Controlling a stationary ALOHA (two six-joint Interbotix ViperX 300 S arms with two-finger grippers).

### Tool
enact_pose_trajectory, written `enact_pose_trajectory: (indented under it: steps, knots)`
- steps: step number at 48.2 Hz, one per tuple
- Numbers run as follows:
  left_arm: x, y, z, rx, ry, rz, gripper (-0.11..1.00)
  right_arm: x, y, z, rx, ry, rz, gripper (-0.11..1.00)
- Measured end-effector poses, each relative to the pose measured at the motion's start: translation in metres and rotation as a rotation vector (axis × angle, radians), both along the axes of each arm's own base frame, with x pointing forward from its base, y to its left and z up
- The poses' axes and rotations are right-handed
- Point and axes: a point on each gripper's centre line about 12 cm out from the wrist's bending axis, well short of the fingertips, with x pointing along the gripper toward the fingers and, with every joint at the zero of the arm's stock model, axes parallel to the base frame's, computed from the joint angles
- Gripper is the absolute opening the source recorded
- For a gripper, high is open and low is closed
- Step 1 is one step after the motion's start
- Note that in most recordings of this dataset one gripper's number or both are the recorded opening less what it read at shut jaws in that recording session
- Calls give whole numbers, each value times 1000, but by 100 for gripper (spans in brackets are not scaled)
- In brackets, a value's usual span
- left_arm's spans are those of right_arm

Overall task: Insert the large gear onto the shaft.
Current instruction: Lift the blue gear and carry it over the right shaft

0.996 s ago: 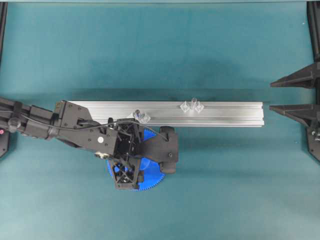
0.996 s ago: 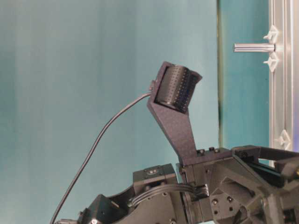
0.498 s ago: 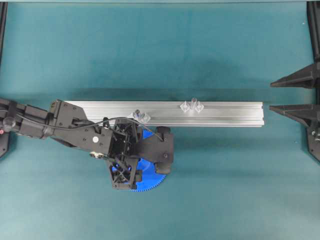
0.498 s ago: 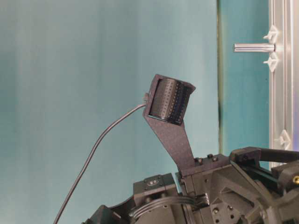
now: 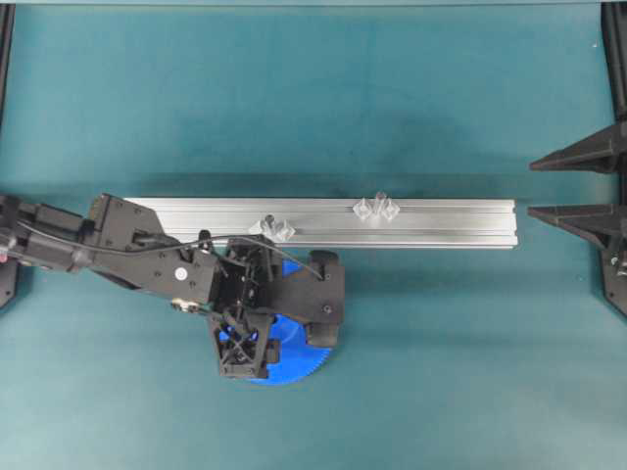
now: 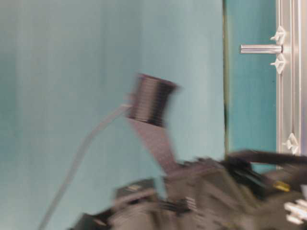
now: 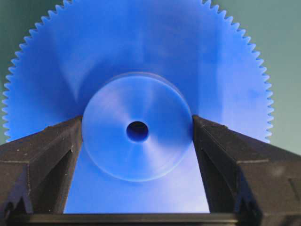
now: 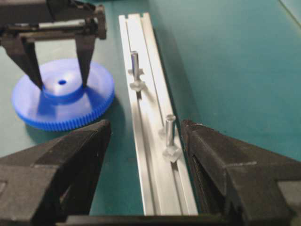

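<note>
The large gear (image 5: 294,360) is a bright-blue toothed disc on the teal mat, just in front of the rail and mostly under my left arm. In the left wrist view the gear (image 7: 141,47) fills the frame. My left gripper (image 7: 137,121) has its fingers pressed on both sides of the raised hub. The right wrist view shows the same grip (image 8: 61,80) on the gear (image 8: 89,101). I cannot tell whether the gear is off the mat. The shaft (image 5: 378,207) stands on the rail, right of the gear; it also shows in two other views (image 8: 169,129) (image 6: 259,49). My right gripper (image 5: 534,186) is open and empty beyond the rail's right end.
A long aluminium rail (image 5: 441,225) lies across the middle of the mat. A second clear mount with a pin (image 5: 274,228) sits on the rail close behind the gear, and shows farther off in the right wrist view (image 8: 135,63).
My left arm has shifted only slightly, with its fingers round the gear's hub. More of the gear shows at the front. The table-level view is now motion-blurred.
</note>
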Motion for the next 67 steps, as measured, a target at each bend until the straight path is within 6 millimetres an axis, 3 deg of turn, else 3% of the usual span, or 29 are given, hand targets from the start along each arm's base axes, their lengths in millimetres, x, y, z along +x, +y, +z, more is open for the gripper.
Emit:
enact_pose_trajectory:
  steps: [20,41,51,67]
  knots:
    - [17,8,45,45,-49,-80,79,0,0,-4,1,8,-2,71]
    - [49,77,100,172,-166,-142,79,-1,0,-4,1,9,0,71]
    - [70,104,87,220,-149,-170,79,-1,0,-5,1,11,-2,72]
    - [101,131,64,249,-132,-175,79,-5,1,-4,-2,-15,0,71]
